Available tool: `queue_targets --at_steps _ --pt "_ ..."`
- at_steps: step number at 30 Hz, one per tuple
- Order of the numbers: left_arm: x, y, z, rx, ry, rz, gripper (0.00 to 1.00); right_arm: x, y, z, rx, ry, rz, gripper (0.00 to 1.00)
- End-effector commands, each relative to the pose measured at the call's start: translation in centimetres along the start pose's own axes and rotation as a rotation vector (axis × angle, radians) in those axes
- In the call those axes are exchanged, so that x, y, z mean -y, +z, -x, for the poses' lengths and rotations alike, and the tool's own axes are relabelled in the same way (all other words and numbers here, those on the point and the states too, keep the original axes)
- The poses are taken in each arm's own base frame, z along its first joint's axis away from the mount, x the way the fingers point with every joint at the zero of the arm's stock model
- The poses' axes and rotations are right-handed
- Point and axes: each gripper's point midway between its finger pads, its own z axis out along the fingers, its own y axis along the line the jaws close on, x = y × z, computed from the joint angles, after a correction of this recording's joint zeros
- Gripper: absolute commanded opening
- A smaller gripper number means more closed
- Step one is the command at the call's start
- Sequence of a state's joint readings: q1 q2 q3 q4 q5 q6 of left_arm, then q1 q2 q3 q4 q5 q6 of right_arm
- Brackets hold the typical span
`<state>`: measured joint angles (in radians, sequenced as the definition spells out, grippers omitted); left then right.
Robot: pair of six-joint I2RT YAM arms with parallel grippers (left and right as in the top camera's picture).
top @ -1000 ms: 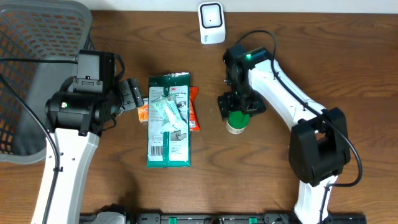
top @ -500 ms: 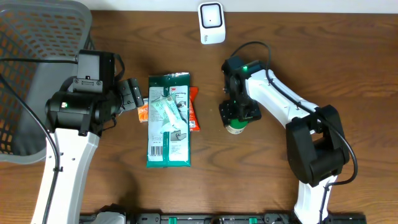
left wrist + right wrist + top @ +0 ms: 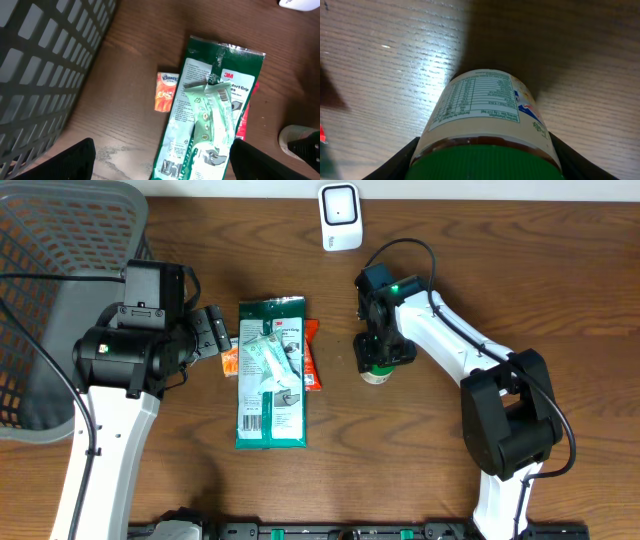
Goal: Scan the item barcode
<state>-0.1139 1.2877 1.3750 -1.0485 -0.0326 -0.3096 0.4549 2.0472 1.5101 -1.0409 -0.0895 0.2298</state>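
You see your right gripper [image 3: 377, 368] has dropped lower over the green-lidded jar [image 3: 482, 107], which now shows only as a sliver from overhead. Its 2 jaws have drawn in against the lid's sides.

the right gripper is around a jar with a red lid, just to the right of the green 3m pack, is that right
Not quite: the lid is green, not red, as the right wrist view shows. The rest holds: the right gripper has a finger on each side of the jar, which stands just right of the green 3M pack.
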Motion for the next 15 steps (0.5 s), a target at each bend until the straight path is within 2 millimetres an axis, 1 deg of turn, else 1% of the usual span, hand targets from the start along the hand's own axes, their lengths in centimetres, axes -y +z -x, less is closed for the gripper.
queue_targets --at_steps 1,2,5,10,15 --pt "-0.1 -0.5 0.5 0.019 0.003 0.004 0.85 -0.1 -0.2 0.7 0.022 -0.030 -0.005 0.63" --pt "-0.1 -0.5 0.5 0.019 0.003 0.004 0.85 -0.1 -0.3 0.6 0.020 -0.032 -0.006 0.65" --pt "-0.1 -0.5 0.5 0.019 0.003 0.004 0.85 -0.2 -0.8 0.9 0.024 -0.042 -0.005 0.67" --pt "-0.1 -0.5 0.5 0.019 0.003 0.004 0.86 -0.4 -1.5 1.4 0.038 -0.043 -0.002 0.66" --pt "-0.1 -0.5 0.5 0.019 0.003 0.004 0.85 -0.4 -1.5 1.3 0.037 -0.043 -0.002 0.67"
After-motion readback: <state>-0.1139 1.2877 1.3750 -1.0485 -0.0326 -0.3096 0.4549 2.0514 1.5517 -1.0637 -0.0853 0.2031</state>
